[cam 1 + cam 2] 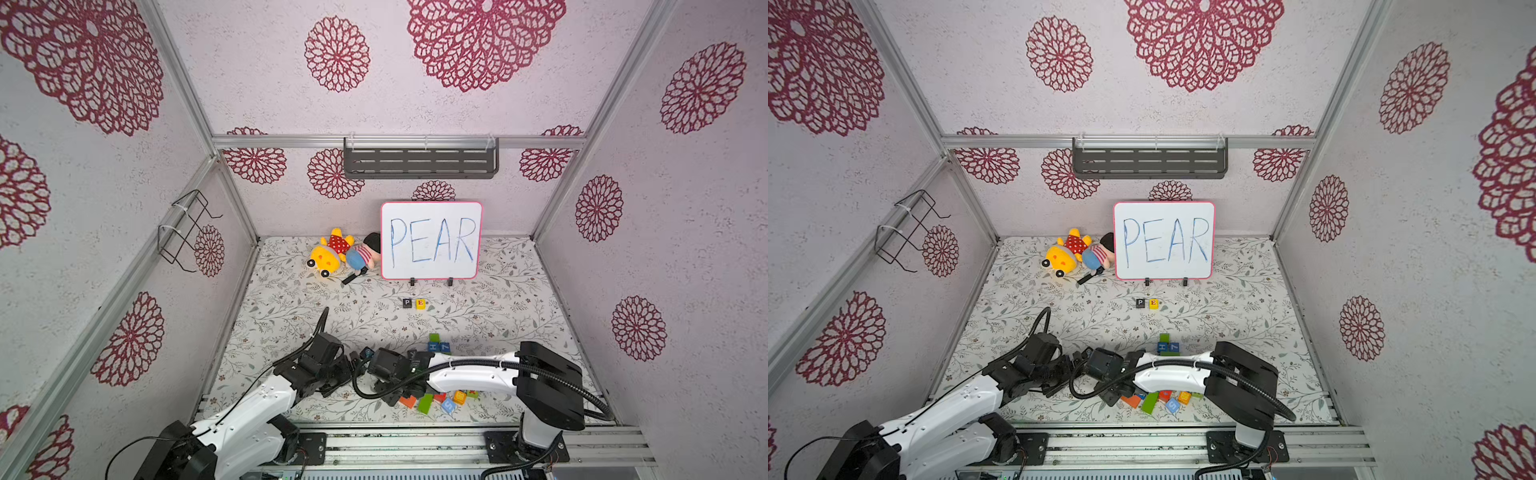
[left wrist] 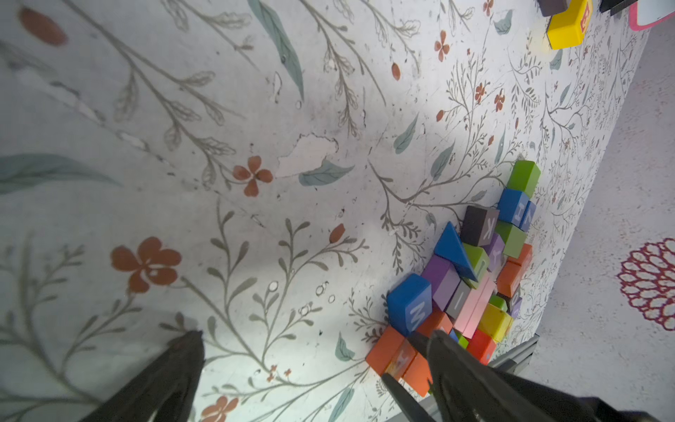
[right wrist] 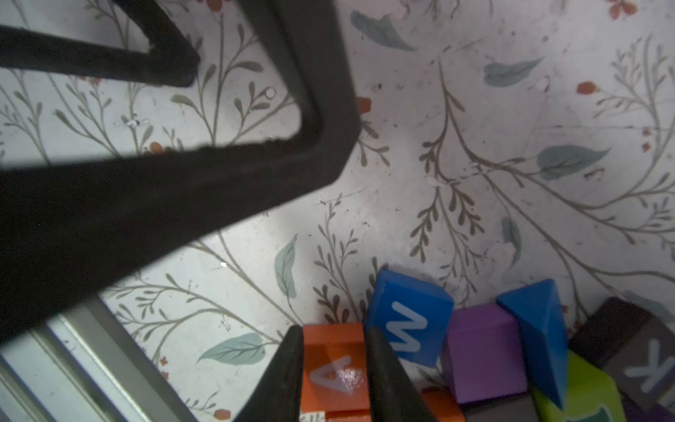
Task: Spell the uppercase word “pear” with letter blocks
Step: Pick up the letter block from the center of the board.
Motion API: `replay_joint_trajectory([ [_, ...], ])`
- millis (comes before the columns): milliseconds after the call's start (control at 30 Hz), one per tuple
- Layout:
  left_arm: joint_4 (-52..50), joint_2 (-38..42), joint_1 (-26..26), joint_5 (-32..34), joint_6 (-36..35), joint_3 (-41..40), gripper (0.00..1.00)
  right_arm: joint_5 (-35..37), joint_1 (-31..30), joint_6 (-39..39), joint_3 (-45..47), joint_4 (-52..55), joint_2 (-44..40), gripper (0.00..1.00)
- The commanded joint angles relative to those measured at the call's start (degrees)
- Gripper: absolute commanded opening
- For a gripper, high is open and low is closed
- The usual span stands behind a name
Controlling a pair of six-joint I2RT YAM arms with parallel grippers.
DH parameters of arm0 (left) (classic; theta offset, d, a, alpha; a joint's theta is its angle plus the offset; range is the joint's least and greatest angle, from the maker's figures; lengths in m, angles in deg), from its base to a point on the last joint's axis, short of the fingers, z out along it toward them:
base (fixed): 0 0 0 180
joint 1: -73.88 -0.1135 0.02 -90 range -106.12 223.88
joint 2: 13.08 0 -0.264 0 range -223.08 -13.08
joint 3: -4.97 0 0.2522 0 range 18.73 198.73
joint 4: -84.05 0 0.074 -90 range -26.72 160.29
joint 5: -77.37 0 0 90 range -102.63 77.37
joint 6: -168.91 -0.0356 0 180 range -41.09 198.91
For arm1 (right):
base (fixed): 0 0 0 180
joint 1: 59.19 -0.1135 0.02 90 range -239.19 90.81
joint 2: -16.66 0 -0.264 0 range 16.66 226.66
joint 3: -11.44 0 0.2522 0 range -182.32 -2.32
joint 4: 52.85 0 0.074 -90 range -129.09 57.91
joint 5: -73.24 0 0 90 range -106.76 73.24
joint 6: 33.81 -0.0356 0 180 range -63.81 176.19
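Observation:
The black P block (image 1: 407, 303) and the yellow E block (image 1: 420, 304) sit side by side before the whiteboard in both top views. My right gripper (image 3: 333, 332) is shut on the orange A block (image 3: 334, 369), one finger on each side of it, at the near left edge of the block pile. In the left wrist view the same A block (image 2: 400, 360) lies on the mat between those fingers. My left gripper (image 2: 310, 339) hovers open just left of the pile, nothing between its fingers. The E block (image 2: 566, 29) also shows far off in the left wrist view.
A pile of mixed coloured blocks (image 2: 475, 277) lies by the front rail (image 1: 415, 444), a blue W block (image 3: 409, 318) touching the A block. The pink-framed whiteboard (image 1: 431, 241) and plush toys (image 1: 345, 253) stand at the back. Green and blue blocks (image 1: 438, 345) lie mid-table.

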Motion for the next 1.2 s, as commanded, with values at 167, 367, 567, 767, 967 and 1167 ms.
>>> replay_joint_trajectory([
  [167, 1.3, -1.5, -0.4, 0.1, -0.2, 0.2, 0.98, -1.1, 0.4, -0.7, -0.9, 4.1, -3.9, 0.41],
  [367, 1.7, -2.0, -0.6, 0.0, -0.3, 0.3, 0.98, -1.6, 0.2, -2.1, 0.8, 4.3, -4.3, 0.45],
  [567, 1.6, -2.1, -0.5, 0.0, -0.4, 0.6, 0.98, -1.8, 0.2, -2.4, 1.7, 3.0, -3.1, 0.46],
  [767, 1.3, -1.3, -0.5, 0.0, -0.3, 0.1, 0.98, -1.4, 0.2, -1.9, 1.0, 2.1, -0.6, 0.45],
  [967, 0.7, 0.0, -0.4, 0.7, -0.3, -0.4, 0.98, -1.1, 0.3, -1.0, -0.5, 2.4, 1.5, 0.43],
  [1167, 0.8, 0.5, -0.5, 1.1, -0.2, -0.8, 0.98, -1.2, 0.4, -0.9, -1.4, 2.6, 2.4, 0.38],
])
